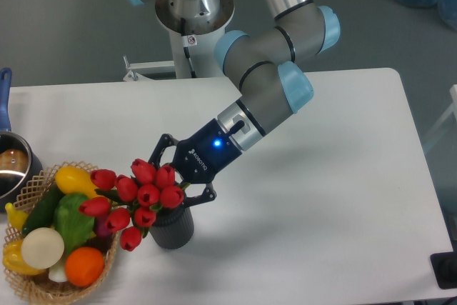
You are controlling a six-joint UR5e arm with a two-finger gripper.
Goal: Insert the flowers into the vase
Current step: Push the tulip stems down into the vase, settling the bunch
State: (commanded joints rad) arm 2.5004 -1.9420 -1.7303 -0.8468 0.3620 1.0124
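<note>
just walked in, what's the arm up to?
The gripper is holding a bunch of red tulips by the stems, right over the dark vase. The buds lean left toward the basket of fake produce. The jaws look closed on the stems, which seem to enter the vase, but the blooms hide how deep they sit.
</note>
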